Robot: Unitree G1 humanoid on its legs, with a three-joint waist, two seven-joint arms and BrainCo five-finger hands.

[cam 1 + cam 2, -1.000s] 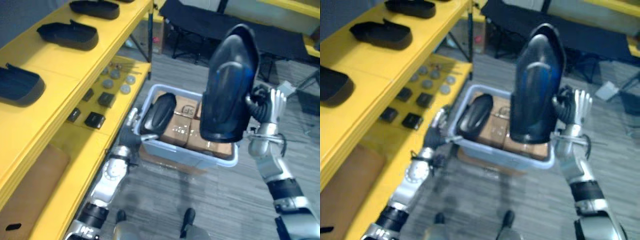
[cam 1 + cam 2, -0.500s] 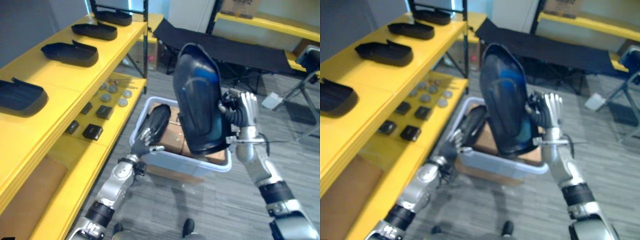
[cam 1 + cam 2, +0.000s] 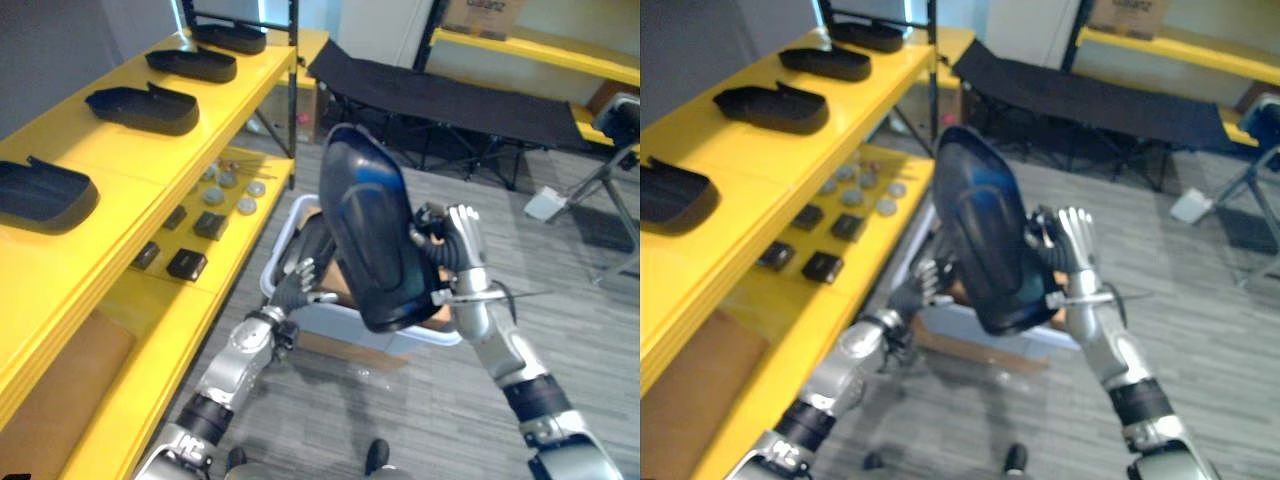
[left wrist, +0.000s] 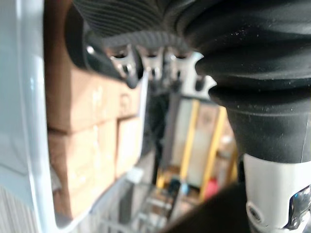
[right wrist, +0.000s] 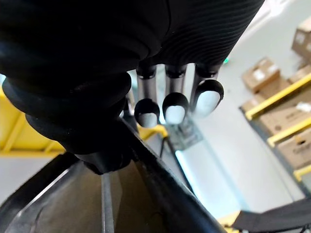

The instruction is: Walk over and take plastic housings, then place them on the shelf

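A large glossy black plastic housing (image 3: 368,240) stands nearly upright in the air above the bin, tilted a little. My right hand (image 3: 457,262) is shut on its right rim, fingers pointing up behind it; the right wrist view shows the fingers (image 5: 174,108) over the housing's edge (image 5: 146,194). A second black housing (image 3: 314,243) lies in the pale bin (image 3: 288,218), mostly hidden by the first. My left hand (image 3: 298,286) rests on it at the bin's near left corner with fingers spread. Four more housings (image 3: 45,190) (image 3: 140,105) (image 3: 190,63) lie on the yellow top shelf (image 3: 130,165).
Cardboard boxes (image 4: 82,102) fill the bin, which sits on the grey floor beside the rack. Small dark and round parts (image 3: 188,263) lie on the lower shelf. A black folding cot (image 3: 450,100) stands behind the bin, and more yellow racking (image 3: 530,45) runs along the back.
My right hand has carried the large housing to the left, tilting it. My left hand has stayed at the housing in the bin.
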